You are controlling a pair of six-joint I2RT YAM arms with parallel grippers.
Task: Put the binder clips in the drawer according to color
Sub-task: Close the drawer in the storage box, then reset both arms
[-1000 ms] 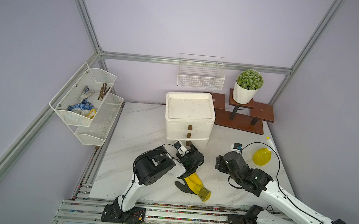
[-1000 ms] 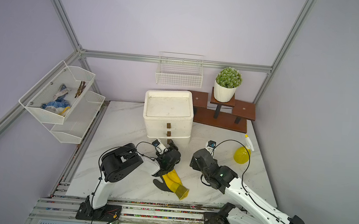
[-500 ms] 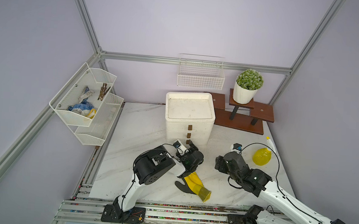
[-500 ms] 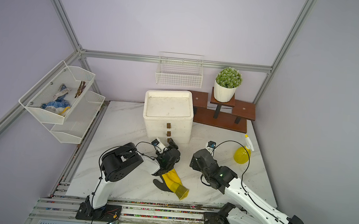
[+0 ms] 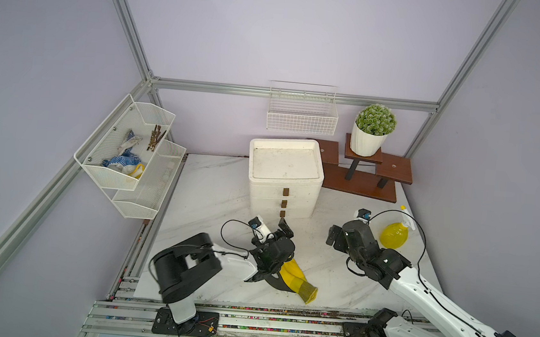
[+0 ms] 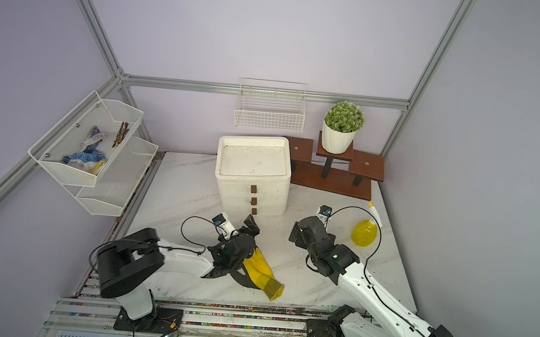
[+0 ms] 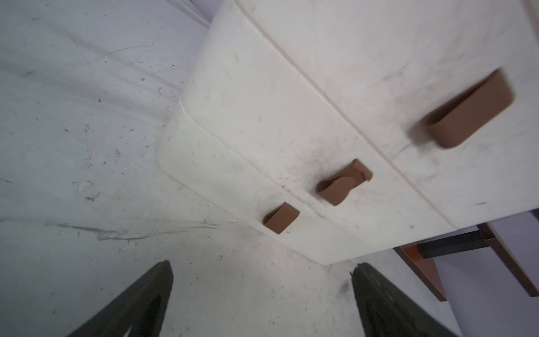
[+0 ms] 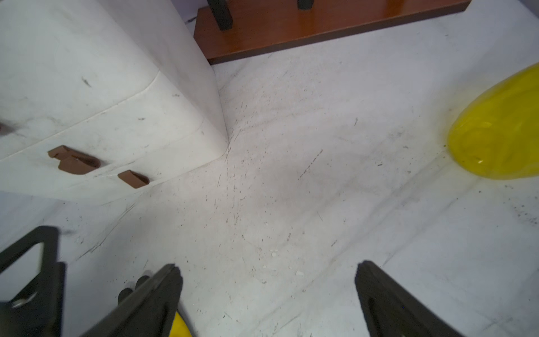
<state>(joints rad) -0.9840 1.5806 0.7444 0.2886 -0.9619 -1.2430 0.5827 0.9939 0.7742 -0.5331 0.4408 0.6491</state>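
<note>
Against a second ago, a change is seen: the drawer, then slightly open, is now fully shut, and the left arm is found drawn back, the right almost where it was; the left pincer is spread wide and empty, held low over the counter, with the drawer just ahead and its lowest handle nearest; the glove is seen behind it, under the wrist; the right pincer is likewise spread and empty, tilted down, with the drawer's corner ahead to its left and the bottle to its right.

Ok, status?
Left gripper open, empty; right gripper same. Drawer shut, no clips visible. Glove lies behind left gripper, clear of drawer.
</note>
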